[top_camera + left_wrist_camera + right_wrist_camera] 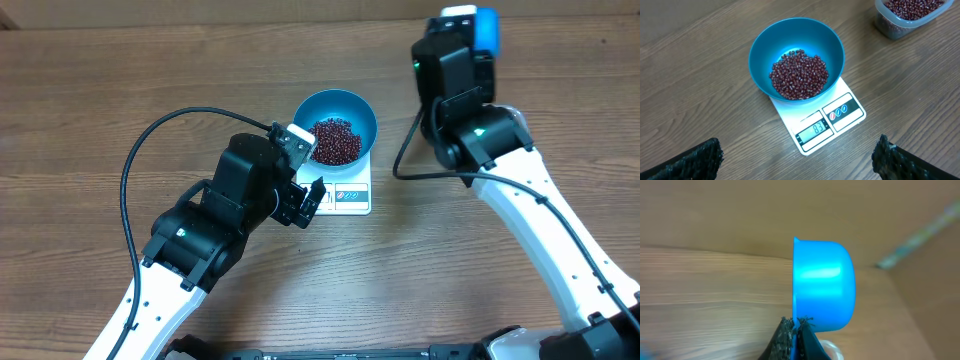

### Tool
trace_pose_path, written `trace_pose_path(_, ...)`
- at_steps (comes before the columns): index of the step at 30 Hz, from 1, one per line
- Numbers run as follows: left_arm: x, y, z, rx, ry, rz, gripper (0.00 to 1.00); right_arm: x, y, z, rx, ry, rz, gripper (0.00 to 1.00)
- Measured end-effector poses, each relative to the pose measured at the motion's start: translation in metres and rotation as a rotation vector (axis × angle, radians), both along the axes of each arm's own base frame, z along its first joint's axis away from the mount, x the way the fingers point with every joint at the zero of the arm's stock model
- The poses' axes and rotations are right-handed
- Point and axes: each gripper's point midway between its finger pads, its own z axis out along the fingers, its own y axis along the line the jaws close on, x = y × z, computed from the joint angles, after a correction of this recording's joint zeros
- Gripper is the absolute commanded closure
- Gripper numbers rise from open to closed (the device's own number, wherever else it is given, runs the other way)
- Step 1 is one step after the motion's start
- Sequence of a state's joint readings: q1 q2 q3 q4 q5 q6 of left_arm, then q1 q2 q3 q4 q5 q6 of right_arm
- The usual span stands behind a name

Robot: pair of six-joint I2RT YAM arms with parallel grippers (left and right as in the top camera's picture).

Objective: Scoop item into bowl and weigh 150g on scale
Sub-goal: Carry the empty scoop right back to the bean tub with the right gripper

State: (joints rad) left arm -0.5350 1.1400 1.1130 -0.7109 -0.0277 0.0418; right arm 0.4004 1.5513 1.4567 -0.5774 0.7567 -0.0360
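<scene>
Red-brown beans (799, 75) lie heaped in the bottom of the blue bowl (760, 50), which sits on the white scale (790, 120) on the wooden desk (700, 75). The left end effector (303, 168) hangs just in front of the scale with its jaws spread wide, holding nothing. The right end effector (794, 332) is pinched tight on the handle of a small blue scoop (825, 285), held well apart from the bowl with its cup tipped on its side. Whether any beans are in it cannot be told from here. More beans wait in a clear tub (890, 27) beyond the scale. The display (813, 131) appears to read 83, though the digits are small, so I judge the weighing a little past halfway. The next loads should go into the middle of the bowl without the scoop touching its rim. They should get smaller as the reading nears 150, with a pause for the figure to settle, and the left end effector should stay off the scale. A label strip (839, 111) shows one red and two blue round marks, and no brand name is legible
</scene>
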Motion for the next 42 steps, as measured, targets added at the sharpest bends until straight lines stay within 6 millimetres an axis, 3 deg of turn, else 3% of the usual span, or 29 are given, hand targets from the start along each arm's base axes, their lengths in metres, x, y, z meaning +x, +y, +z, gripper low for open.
trace_pose_path(7,0.0,0.0,0.0,0.0,0.0,0.0,0.0,-0.016,-0.069,-0.019,-0.037,0.106,-0.189,0.96)
trace_pose_path(15,0.0,0.0,0.0,0.0,0.0,0.0,0.0,-0.033,-0.109,-0.049,0.022,0.254,-0.247,0.96)
trace_pose_path(32,0.0,0.0,0.0,0.0,0.0,0.0,0.01,-0.039,-0.102,-0.119,0.01,0.521,-0.204,0.96)
trace_pose_path(42,0.0,0.0,0.0,0.0,0.0,0.0,0.0,-0.041,-0.092,-0.129,-0.004,0.567,-0.177,0.96)
